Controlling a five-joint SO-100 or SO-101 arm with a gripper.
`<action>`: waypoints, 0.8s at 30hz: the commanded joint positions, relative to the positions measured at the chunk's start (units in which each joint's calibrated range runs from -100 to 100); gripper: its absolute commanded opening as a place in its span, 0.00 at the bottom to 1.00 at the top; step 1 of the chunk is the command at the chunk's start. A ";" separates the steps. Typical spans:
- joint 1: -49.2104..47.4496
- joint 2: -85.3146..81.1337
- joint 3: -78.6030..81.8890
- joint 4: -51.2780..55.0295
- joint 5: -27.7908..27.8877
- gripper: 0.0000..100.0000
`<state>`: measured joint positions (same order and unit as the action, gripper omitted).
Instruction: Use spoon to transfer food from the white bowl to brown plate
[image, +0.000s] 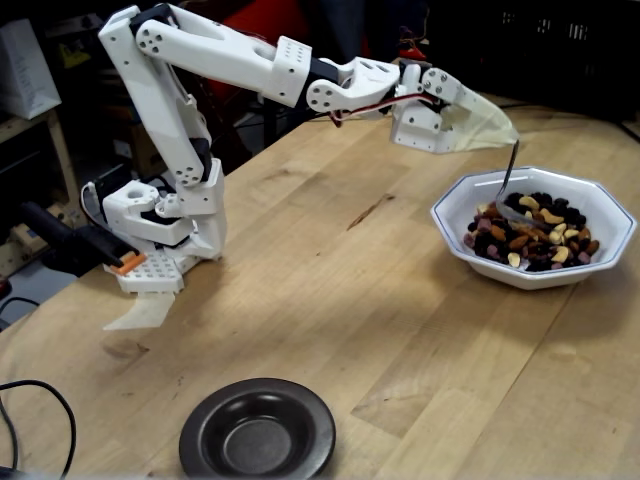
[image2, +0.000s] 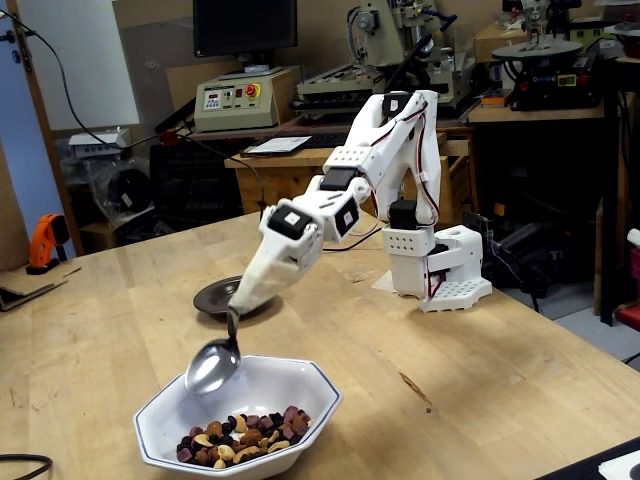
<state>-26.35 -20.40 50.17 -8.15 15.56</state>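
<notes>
One white bowl (image2: 236, 410), octagonal, thin blue rim line, near worktop (image2: 480, 350) edge closest to us in a fixed view; we see food (image2: 240, 440) heaped inside: tan almonds, pale cashews, dark raisin-like bits. Spoon (image2: 212, 366), shiny silver, oval bowl over white bowl's rim, thin handle up into gripper (image2: 243, 297), covered in cream wrap; finger state we cannot tell. Brown plate (image2: 216, 297) farther back, glossy, dark.

Wooden table (image: 330, 290), orange drill (image2: 45, 240), dark monitor (image2: 245, 25), control box (image2: 235, 100), black cable (image: 30, 395)
</notes>
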 joint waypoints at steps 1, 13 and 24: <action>-0.39 -0.79 -3.62 -1.57 0.15 0.04; 0.13 0.16 -3.53 -1.57 0.20 0.04; 0.13 7.09 -3.53 -6.32 0.24 0.04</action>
<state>-26.35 -13.61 50.08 -10.16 15.56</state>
